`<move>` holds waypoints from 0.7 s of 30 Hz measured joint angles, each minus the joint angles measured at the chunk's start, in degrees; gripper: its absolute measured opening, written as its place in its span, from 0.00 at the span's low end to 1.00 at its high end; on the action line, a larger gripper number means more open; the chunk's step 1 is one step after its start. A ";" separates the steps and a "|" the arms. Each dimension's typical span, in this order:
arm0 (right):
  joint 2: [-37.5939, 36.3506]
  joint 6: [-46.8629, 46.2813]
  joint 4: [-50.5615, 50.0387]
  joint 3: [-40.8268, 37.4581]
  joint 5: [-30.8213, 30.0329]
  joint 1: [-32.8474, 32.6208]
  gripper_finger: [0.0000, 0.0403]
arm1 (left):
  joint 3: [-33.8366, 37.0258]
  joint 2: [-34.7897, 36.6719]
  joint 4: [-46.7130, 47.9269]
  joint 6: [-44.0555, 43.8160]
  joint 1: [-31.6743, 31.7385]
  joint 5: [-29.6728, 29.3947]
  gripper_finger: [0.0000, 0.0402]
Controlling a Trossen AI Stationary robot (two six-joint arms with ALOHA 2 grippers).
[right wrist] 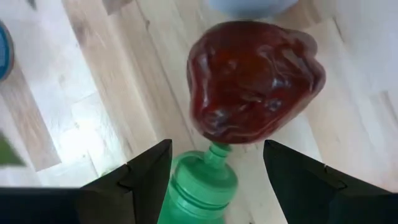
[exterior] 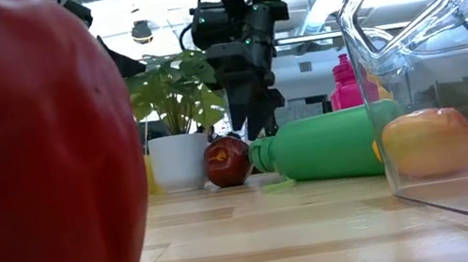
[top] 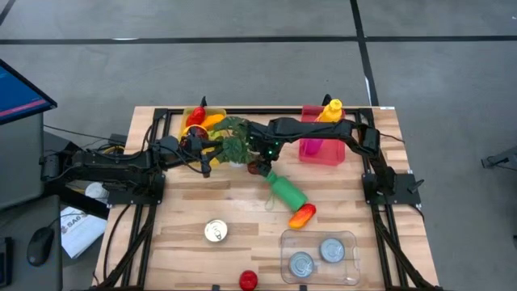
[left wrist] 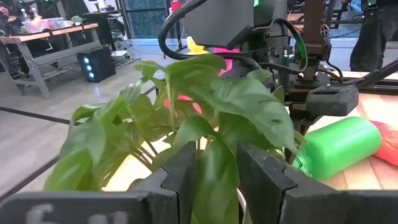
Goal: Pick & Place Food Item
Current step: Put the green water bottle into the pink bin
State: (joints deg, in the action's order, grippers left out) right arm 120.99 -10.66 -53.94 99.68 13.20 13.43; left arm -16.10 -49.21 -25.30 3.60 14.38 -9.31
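A dark red, shiny fruit (right wrist: 255, 81) lies on the wooden table, between a white plant pot (exterior: 177, 162) and the cap of a green bottle (exterior: 327, 144) that lies on its side. My right gripper (right wrist: 214, 165) hangs open just above them. It points steeply down, with its fingers over the bottle's cap (right wrist: 217, 152) and beside the fruit (exterior: 228, 161), touching neither. My left gripper (left wrist: 216, 158) stays level at the plant (top: 230, 141), its fingers a little apart, with green leaves (left wrist: 214, 180) in the gap. My left gripper stands in among the plant's leaves (left wrist: 211, 186), coming level from the table's left. Whether its fingers touch a leaf or the pot's rim (left wrist: 240, 202) I cannot tell.
An orange-red fruit (top: 302, 216) lies by the bottle's base. A clear box (top: 319, 257) with two cans stands near the front, with a can (top: 216, 231) and a red apple (top: 248, 280) to its left. At the back stand a yellow tray of food (top: 198, 121), a pink box (top: 321, 149) and a yellow bottle (top: 333, 109).
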 joint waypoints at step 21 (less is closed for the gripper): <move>0.02 -2.03 2.51 -3.31 -5.80 -1.47 0.62 | 0.00 0.00 0.00 -0.04 0.00 0.09 0.26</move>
State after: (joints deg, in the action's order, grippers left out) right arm 121.01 -12.69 -51.43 96.37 7.40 11.97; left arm -16.10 -49.21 -25.30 3.55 14.38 -9.22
